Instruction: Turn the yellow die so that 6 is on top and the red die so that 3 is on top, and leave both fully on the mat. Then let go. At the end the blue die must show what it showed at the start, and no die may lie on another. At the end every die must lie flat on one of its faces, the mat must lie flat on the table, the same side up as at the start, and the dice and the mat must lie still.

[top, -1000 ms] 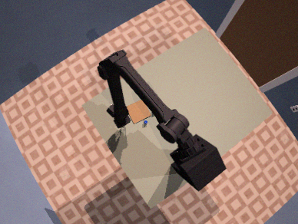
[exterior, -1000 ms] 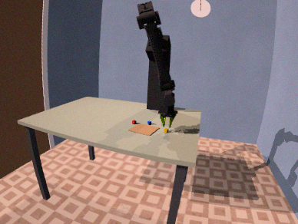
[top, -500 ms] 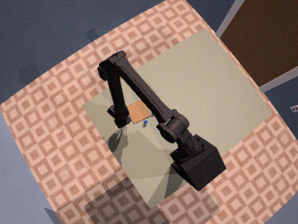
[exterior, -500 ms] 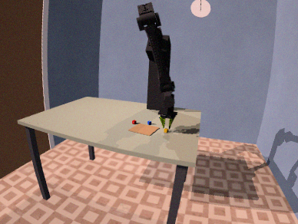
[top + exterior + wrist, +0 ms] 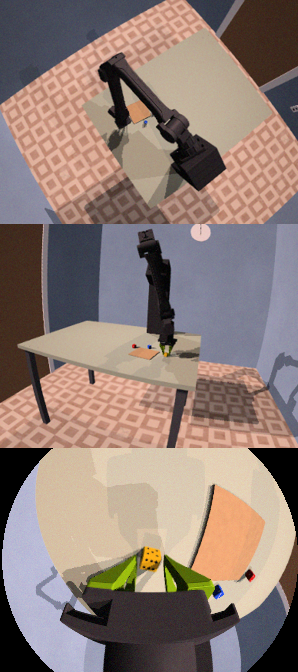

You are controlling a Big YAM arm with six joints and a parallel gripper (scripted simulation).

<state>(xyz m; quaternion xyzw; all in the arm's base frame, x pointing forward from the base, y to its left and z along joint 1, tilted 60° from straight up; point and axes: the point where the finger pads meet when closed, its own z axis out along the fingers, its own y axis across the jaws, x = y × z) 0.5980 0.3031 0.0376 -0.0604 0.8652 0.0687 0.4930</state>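
Note:
The yellow die [image 5: 150, 559] lies on the bare table just off the mat's near-right edge, and it also shows in the exterior view [image 5: 166, 354]. My gripper [image 5: 150, 559] points straight down over it, with its green fingers partly open on either side of the die and a small gap on each side. It also shows in the exterior view [image 5: 165, 350]. The orange mat [image 5: 144, 354] lies flat with no die on it. The red die [image 5: 134, 346] and the blue die [image 5: 149, 347] sit on the table just beyond the mat's far edge. I cannot read the top faces.
The arm's base block [image 5: 197, 163] stands at the table's edge, and the arm reaches over the mat [image 5: 138, 112]. In the top view the blue die [image 5: 145, 123] shows beside the mat, while the arm hides the red die there. The table edge is close to the right of the gripper.

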